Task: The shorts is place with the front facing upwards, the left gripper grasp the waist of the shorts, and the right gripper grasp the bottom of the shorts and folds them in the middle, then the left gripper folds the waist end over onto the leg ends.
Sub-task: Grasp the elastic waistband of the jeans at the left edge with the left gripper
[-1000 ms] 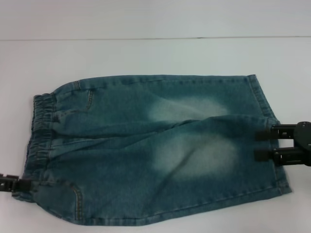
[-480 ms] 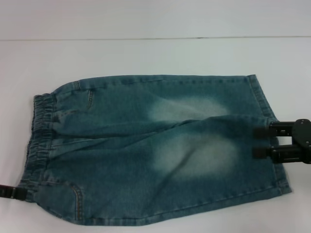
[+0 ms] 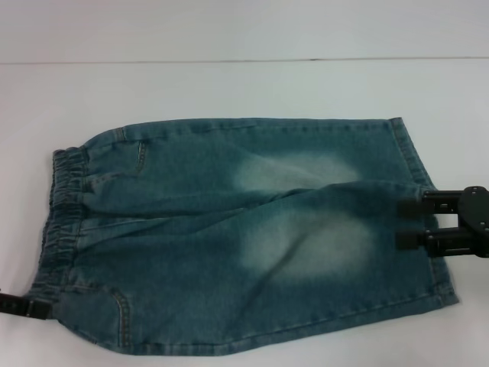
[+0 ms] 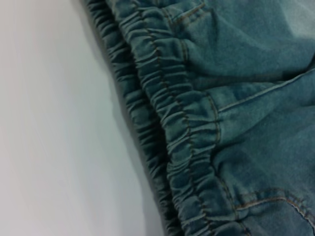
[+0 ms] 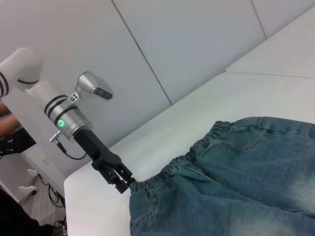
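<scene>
- Over the last second the left pincer (image 3: 21, 306) has slid a little lower and outward along the near corner of the waist (image 3: 61, 222), and the denim beside it has hardly changed; the right pincer (image 3: 416, 223) has hardly shifted at the leg ends (image 3: 428, 229).
- That suggests the first fold, lengthwise down the middle, is not yet made and both arms are still getting ready for it; the second fold, waist over onto the hems, is not yet done.
- Left pincer: in the right wrist view its tips (image 5: 125, 184) meet the corner of the gathered band, but whether they clamp cloth or merely touch it cannot be told.
- Right pincer: its two black fingers (image 3: 412, 208) stand apart, both well above the near leg's hem; nothing appears to be pinched between them, so it reads as open.
- The shorts (image 3: 244, 237) lie flat across the white surface (image 3: 244, 84), waist toward the robot's left, hems toward its right.
- The cloth is blue-green denim with two pale faded patches near the middle, tan stitching at the pocket curves, and a puckered elastic band (image 4: 182, 132) shown doubled in the left wrist view. No cartoon patch is in sight.
</scene>
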`<state>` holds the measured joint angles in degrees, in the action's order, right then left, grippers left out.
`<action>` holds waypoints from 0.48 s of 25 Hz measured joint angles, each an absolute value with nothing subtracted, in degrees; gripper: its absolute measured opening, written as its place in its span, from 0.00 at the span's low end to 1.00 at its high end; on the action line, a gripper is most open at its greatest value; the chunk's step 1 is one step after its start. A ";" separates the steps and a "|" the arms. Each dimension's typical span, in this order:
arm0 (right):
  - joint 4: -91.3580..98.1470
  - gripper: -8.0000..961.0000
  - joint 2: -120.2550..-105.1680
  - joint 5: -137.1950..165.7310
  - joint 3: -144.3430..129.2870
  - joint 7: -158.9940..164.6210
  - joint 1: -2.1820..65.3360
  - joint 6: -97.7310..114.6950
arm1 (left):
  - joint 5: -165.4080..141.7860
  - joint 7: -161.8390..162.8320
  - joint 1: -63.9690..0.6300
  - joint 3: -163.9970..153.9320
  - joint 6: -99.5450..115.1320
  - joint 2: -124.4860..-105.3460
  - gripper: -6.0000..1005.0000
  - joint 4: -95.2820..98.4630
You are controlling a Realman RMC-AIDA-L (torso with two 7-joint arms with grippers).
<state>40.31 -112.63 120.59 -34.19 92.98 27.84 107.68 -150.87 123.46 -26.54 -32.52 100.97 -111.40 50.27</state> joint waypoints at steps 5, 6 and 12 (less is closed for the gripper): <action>40.25 0.82 -112.66 120.59 -34.19 92.98 27.88 107.67 | -150.88 123.01 -27.26 -32.43 101.30 -112.01 0.70 50.42; 40.25 0.82 -112.67 120.59 -34.18 92.98 27.88 107.67 | -150.95 122.74 -27.43 -32.48 101.14 -112.17 0.70 50.26; 40.25 0.82 -112.68 120.59 -33.97 92.99 27.74 107.66 | -151.30 121.42 -27.92 -32.91 100.94 -112.90 0.54 49.92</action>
<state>40.25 -112.68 120.59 -33.97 92.99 27.74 107.66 -151.30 121.42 -27.92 -32.91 100.93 -112.90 49.92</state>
